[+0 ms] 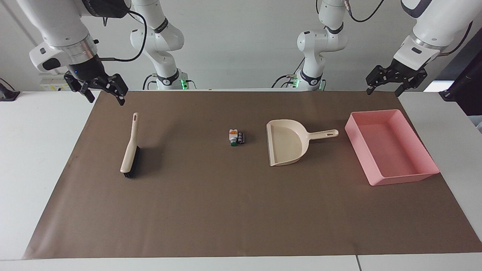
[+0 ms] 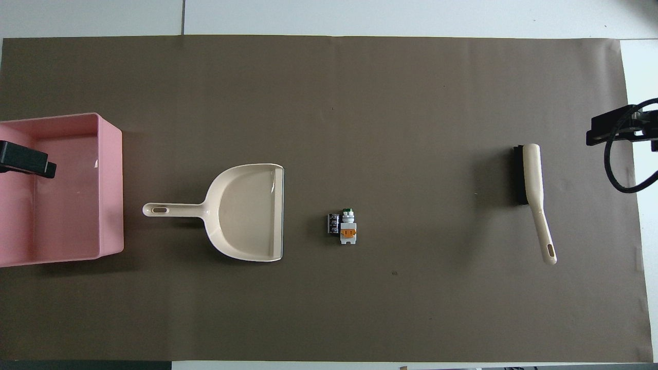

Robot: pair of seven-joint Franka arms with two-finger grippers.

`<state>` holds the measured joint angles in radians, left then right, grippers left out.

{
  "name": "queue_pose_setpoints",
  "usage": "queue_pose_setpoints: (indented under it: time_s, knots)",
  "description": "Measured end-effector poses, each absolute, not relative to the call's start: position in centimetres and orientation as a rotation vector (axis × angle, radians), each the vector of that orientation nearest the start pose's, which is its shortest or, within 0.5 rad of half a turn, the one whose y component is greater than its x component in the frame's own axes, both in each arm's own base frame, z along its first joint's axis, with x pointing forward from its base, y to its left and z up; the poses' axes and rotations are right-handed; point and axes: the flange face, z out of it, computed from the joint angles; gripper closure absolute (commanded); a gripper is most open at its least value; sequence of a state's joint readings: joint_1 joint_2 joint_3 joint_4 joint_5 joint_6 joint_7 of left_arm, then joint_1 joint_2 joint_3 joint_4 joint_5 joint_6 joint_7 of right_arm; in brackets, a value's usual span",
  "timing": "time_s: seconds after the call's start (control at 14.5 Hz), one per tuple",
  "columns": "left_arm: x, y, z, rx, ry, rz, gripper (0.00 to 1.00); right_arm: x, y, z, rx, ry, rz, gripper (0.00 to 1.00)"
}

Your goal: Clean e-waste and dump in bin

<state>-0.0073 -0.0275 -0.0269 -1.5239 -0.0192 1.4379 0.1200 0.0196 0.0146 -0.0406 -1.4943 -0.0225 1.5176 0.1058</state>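
- E-waste [image 1: 236, 137] is lying mid-mat, between dustpan [image 1: 285, 142] and brush [image 1: 130, 146].
- Left gripper [image 1: 395, 79] and right gripper [image 1: 101, 88] are hanging released, grasping nothing.
- Risk, I think — hard sweeping could scatter parts past the dustpan.

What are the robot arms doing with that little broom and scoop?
Nothing is being handled yet. Both arms wait up in the air with open grippers: the right gripper near the brush, the left gripper by the pink bin. The e-waste sits mid-mat beside the dustpan, unswept, and the bin has nothing in it.
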Motion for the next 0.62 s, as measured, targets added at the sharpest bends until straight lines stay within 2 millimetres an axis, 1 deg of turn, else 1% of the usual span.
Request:
queue_pose_setpoints:
  time_s: [0.41, 0.62]
  knots:
    - [53.19, -2.11, 65.01, -3.151, 0.247, 0.089, 0.00, 55.40, -1.39, 64.76, -3.158, 0.202, -0.015, 0.01]
    - [53.14, -2.84, 64.98, -3.149, 0.268, 0.093, 0.00, 55.40, -1.40, 64.76, -3.158, 0.202, -0.015, 0.01]
